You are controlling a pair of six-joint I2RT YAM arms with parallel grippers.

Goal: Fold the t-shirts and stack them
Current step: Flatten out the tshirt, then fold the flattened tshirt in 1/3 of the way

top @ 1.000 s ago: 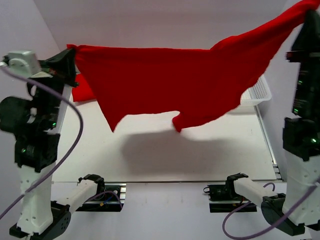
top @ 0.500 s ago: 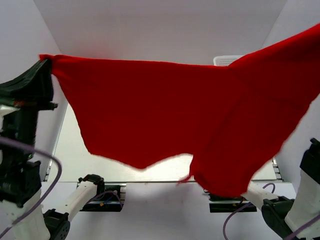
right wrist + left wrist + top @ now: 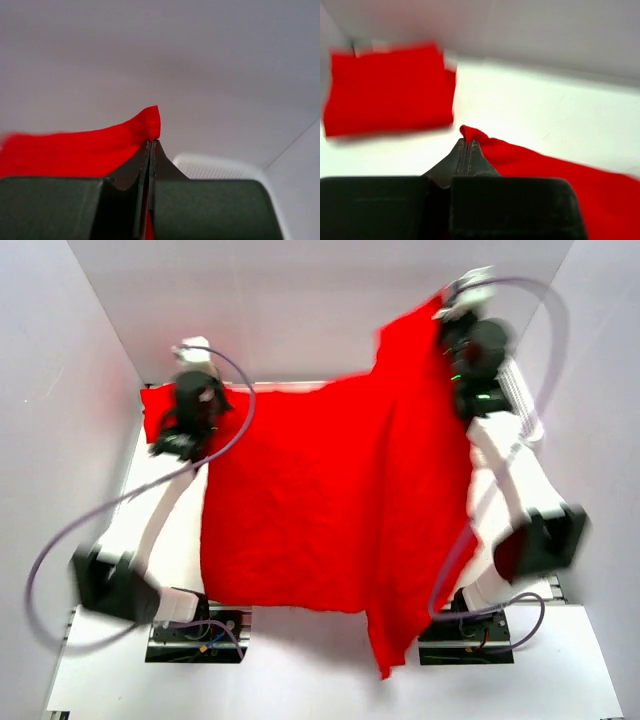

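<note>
One bright red t-shirt (image 3: 330,500) stretches across the table between both grippers, and one end (image 3: 388,650) trails past the near edge. My left gripper (image 3: 200,410) is shut on a corner at the far left; the left wrist view shows the pinched cloth (image 3: 540,172) at the gripper (image 3: 467,142), well above the table. My right gripper (image 3: 447,312) is shut on the opposite corner at the far right, nearer the back wall; a tuft of the t-shirt (image 3: 80,150) sticks out of the gripper (image 3: 151,141). A second, folded t-shirt (image 3: 155,420) (image 3: 387,87) lies at the far left.
A white mesh basket (image 3: 522,400) (image 3: 220,167) stands at the far right, partly behind the right arm. White walls close the table in at the back and on both sides. Purple cables loop from both arms.
Both arms have swung from high near the camera out toward the far side of the table. The shirt went with them and now spreads over the table instead of hanging in front of the view.
</note>
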